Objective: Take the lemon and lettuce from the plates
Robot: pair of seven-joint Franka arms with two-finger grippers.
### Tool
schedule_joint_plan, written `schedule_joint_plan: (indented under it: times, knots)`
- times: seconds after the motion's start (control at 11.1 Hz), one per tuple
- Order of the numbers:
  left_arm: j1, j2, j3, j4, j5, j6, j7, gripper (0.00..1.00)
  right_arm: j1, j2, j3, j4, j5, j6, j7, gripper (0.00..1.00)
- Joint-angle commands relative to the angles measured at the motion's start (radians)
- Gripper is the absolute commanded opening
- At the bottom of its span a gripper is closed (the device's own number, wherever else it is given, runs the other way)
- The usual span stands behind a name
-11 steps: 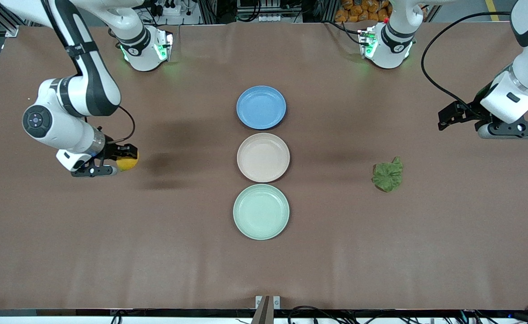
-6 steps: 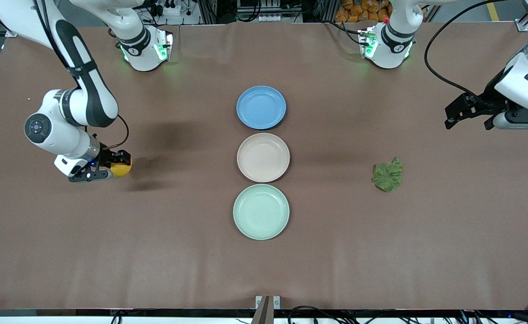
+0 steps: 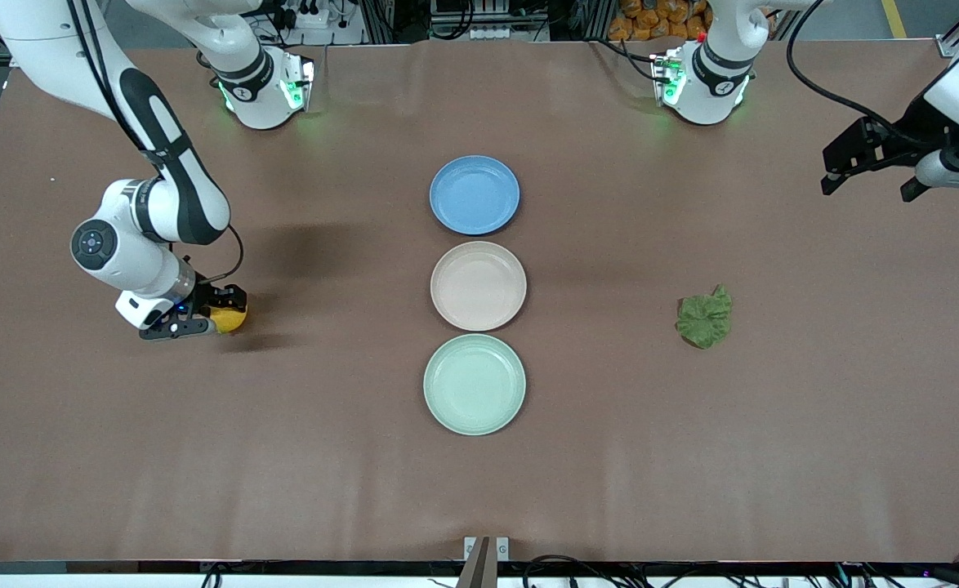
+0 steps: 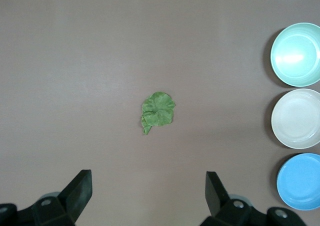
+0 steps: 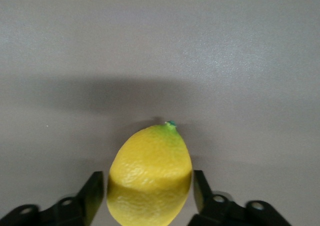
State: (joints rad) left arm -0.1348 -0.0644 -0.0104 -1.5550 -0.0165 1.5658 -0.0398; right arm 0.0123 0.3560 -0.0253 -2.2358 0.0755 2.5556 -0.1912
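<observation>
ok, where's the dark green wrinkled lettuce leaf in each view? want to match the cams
Front view: the dark green wrinkled lettuce leaf lies on the brown table toward the left arm's end, level with the round beige-pink plate.
Left wrist view: near picture centre, on bare table between the open left gripper and the row of plates.
Right wrist view: not in it.
Shared landmark: the beige-pink plate, middle of the three.

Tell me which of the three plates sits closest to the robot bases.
The blue plate; the beige-pink plate is next, the mint green plate nearest the front camera.
</observation>
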Motion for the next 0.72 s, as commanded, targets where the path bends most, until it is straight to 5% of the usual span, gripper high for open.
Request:
schedule_joint_plan:
  times: [0.0,0.27,0.63]
  knots:
    - [-0.006,0.034,-0.025,0.047,0.041,-0.036,0.041,1.0,0.003,-0.067,-0.008,0.048,0.02,-0.151,-0.01,1.0]
    - [0.0,0.032,-0.023,0.05,0.035,-0.035,0.058,1.0,0.012,-0.112,-0.018,0.301,0.01,-0.581,0.117,1.0]
    - [0.011,0.032,-0.02,0.05,0.03,-0.035,0.058,1.0,0.054,-0.107,-0.013,0.398,0.016,-0.693,0.222,1.0]
